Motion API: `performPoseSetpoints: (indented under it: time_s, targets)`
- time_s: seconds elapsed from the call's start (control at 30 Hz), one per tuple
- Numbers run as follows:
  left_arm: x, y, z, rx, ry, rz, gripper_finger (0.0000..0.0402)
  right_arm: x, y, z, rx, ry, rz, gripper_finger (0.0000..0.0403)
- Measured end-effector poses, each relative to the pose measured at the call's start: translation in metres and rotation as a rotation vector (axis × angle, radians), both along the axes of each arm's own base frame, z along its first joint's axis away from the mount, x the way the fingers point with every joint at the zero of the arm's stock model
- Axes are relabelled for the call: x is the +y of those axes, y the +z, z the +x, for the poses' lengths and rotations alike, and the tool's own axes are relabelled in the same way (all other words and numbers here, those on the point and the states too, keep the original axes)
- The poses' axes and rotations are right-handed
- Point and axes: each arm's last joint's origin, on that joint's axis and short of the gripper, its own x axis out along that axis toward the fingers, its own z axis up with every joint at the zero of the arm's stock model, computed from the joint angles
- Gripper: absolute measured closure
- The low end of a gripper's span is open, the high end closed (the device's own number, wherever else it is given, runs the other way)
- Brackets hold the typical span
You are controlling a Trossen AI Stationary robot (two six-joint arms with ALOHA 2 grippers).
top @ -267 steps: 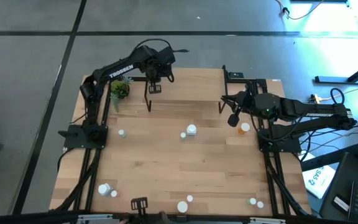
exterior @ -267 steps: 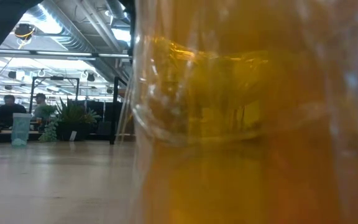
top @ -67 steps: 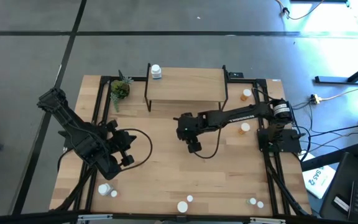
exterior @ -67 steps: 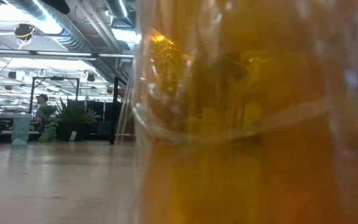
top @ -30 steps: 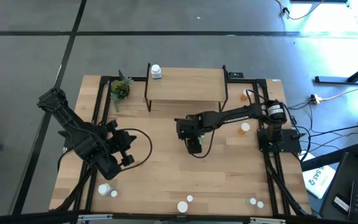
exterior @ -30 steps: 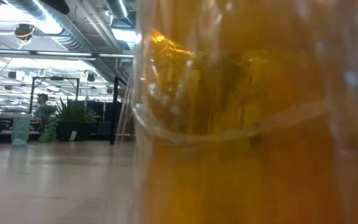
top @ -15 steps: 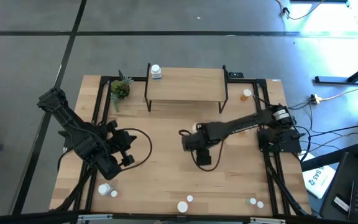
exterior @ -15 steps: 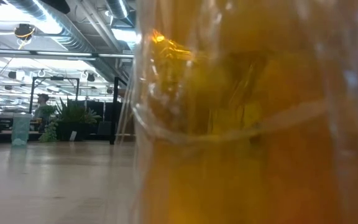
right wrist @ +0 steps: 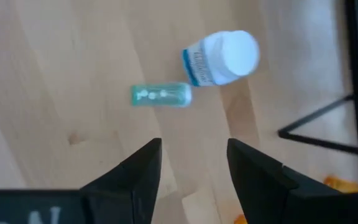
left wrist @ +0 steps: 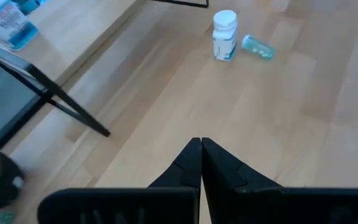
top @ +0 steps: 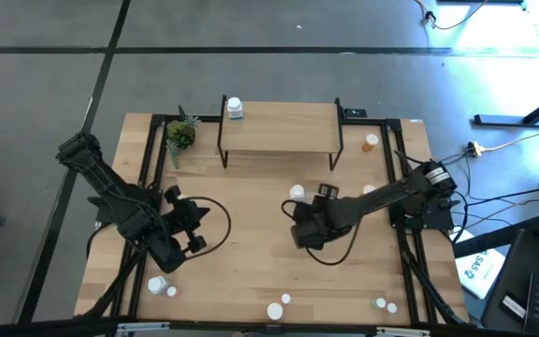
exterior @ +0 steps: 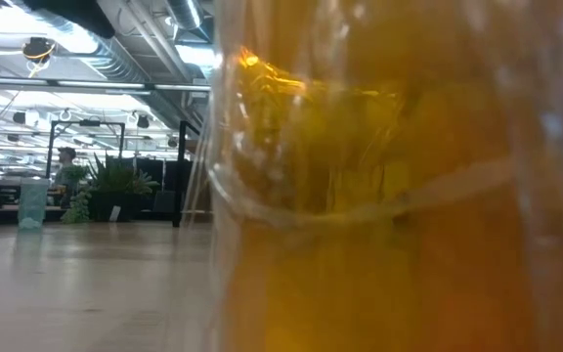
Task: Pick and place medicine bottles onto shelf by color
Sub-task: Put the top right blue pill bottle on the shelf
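On the shelf: one white bottle, far-left corner.
Left on table: white-capped bottle and pale green vial mid-table; others along the near edge and far right.
Right gripper: partly open, empty, near that pair.
Left gripper: closed, empty, parked left.
Progress: judged early.

Open counter stretches across the middle between the 2 arms. The shelf blocks the far edge, a potted plant beside it. A white bottle and a fallen green vial lie ahead of the right pincer.
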Motion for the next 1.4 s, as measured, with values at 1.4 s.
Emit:
performPoseSetpoints:
  time_s: [1.4]
  targets:
    - [-0.009, -0.009, 0.011, -0.062, -0.109, 0.091, 0.0398, -0.002, -0.022, 0.018, -0.544, -1.121, 0.253, 0.0227]
